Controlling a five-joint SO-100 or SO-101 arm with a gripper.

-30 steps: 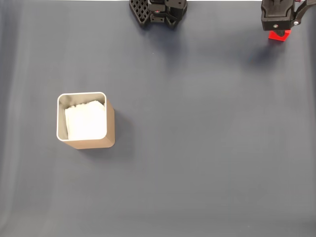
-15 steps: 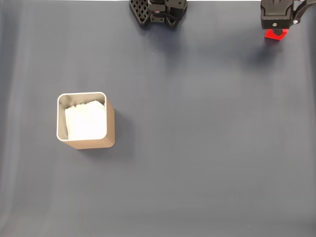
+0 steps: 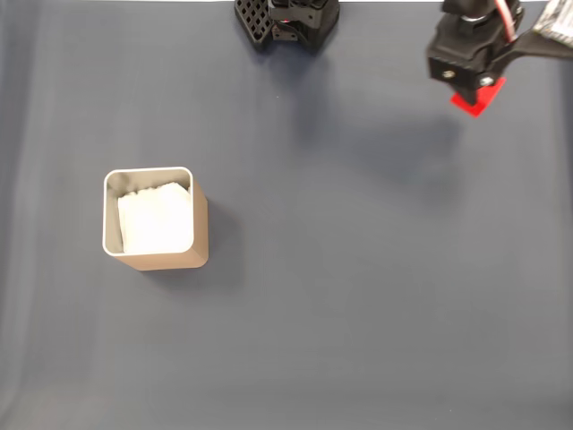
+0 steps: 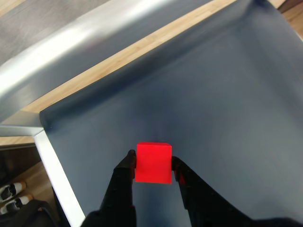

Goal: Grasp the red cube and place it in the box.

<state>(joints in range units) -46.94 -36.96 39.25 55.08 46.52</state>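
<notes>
In the wrist view the red cube [image 4: 153, 163] is pinched between the two black fingers of my gripper [image 4: 154, 166], lifted above the dark blue mat. In the fixed view the gripper [image 3: 473, 88] hangs at the top right, and a corner of the red cube [image 3: 475, 98] pokes out below it. The box [image 3: 154, 219], tan with a pale rim and white lining, stands far to the left of the gripper in the fixed view, upright on the mat.
The arm's black base [image 3: 286, 22] sits at the top middle of the fixed view. In the wrist view the mat [image 4: 227, 104] ends at a wooden table edge [image 4: 123, 56] and a metal rail [image 4: 52, 165].
The gripper has moved left and down in the fixed view, away from the top right corner, carrying the red cube, and it has turned slightly.
</notes>
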